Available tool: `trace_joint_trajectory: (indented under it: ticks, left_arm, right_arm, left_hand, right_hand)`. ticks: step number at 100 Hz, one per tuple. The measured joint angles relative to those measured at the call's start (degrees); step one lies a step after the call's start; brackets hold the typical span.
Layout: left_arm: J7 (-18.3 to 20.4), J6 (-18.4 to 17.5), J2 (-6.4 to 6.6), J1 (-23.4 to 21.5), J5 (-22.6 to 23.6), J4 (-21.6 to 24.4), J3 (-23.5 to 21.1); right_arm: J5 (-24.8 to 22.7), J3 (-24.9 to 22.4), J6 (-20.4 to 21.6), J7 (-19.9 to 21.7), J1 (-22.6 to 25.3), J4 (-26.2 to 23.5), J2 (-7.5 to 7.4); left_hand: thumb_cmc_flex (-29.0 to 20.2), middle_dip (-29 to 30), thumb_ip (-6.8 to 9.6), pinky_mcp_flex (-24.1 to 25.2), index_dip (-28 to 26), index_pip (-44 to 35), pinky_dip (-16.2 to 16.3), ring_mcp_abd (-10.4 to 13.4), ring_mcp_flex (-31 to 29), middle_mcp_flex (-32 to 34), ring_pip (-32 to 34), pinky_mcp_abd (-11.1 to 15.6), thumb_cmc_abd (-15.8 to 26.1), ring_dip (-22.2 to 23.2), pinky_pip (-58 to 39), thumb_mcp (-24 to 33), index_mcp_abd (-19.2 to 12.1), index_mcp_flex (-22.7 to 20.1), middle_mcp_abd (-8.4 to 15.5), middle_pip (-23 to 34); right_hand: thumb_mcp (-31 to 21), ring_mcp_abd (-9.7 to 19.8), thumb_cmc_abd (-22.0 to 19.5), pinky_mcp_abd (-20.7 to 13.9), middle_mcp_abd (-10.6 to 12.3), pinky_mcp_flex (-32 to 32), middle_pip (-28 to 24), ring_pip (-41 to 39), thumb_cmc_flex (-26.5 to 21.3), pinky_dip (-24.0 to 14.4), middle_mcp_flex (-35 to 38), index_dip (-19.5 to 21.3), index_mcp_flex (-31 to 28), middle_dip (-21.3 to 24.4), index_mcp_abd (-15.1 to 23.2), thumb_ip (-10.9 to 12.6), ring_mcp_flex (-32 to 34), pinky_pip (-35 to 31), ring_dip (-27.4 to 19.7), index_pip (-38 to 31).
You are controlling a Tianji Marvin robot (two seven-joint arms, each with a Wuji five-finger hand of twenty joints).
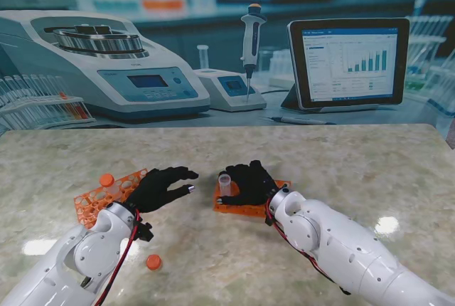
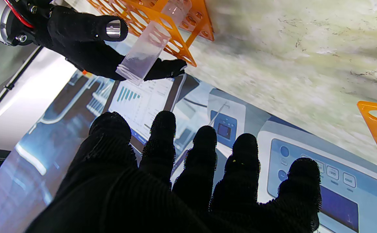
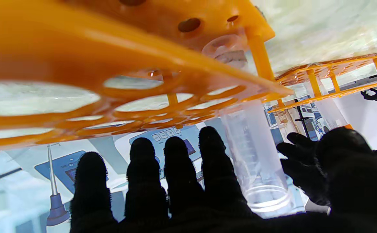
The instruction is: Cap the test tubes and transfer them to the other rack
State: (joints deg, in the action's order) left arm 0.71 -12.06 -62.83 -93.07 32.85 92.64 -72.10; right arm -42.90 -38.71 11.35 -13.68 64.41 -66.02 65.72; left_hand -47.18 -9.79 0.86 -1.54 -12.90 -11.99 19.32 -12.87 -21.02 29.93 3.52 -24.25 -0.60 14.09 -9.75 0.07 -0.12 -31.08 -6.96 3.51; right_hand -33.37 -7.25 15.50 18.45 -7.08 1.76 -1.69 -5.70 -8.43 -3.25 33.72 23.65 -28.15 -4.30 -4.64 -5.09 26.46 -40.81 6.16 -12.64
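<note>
An uncapped clear test tube [image 1: 225, 183] stands in the near-left corner of the small orange rack [image 1: 245, 206]. My right hand [image 1: 252, 180] hovers over that rack with its fingers spread. The tube [image 3: 253, 155] rises between thumb and index finger, and I see no firm grip on it. My left hand [image 1: 160, 186] is open and holds nothing; it floats between the two racks. A second orange rack [image 1: 96, 203] lies on the left and holds a tube with an orange cap [image 1: 106, 179]. In the left wrist view the tube [image 2: 144, 48] leans beside my right hand [image 2: 78, 42].
A loose orange cap [image 1: 153, 262] lies on the marble table, near my left forearm. Behind the table's far edge runs a backdrop picture of lab gear: centrifuge [image 1: 99, 57], pipette [image 1: 251, 43], tablet [image 1: 348, 60].
</note>
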Motion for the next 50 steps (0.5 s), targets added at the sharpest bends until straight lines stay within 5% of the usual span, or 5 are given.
trace_joint_trajectory:
  ticks: [34, 50]
  left_arm:
    - [0.06, 0.00, 0.02, 0.02, -0.01, -0.02, 0.05]
    - [0.07, 0.00, 0.02, 0.03, -0.02, -0.03, 0.09]
  right_arm:
    - [0.52, 2.26, -0.19, -1.83, -1.31, 2.47, 0.99]
    - [0.46, 2.40, -0.27, -3.85, -1.34, 3.40, 1.45]
  left_hand:
    - [0.00, 0.00, 0.00, 0.02, 0.00, 0.00, 0.00, 0.04, 0.02, 0.00, 0.00, 0.07, 0.01, 0.00, 0.26, 0.00, 0.00, 0.00, 0.00, 0.00]
    - [0.00, 0.00, 0.00, 0.02, 0.00, 0.00, 0.00, 0.04, 0.02, 0.00, 0.00, 0.08, 0.01, 0.00, 0.39, 0.00, 0.00, 0.00, 0.00, 0.00]
  right_hand:
    - [1.53, 0.00, -0.64, 0.00, 0.11, -0.02, 0.12, 0.00, -2.78, 0.11, 0.00, 0.00, 0.00, 0.07, 2.27, 0.00, 0.00, 0.03, -0.56, -0.08]
    - [3.59, 0.01, -1.53, 0.00, 1.23, -0.02, 0.21, 0.00, -6.05, 0.69, 0.52, 0.01, 0.00, 0.09, 6.22, 0.00, 0.00, 0.03, -0.57, -2.31]
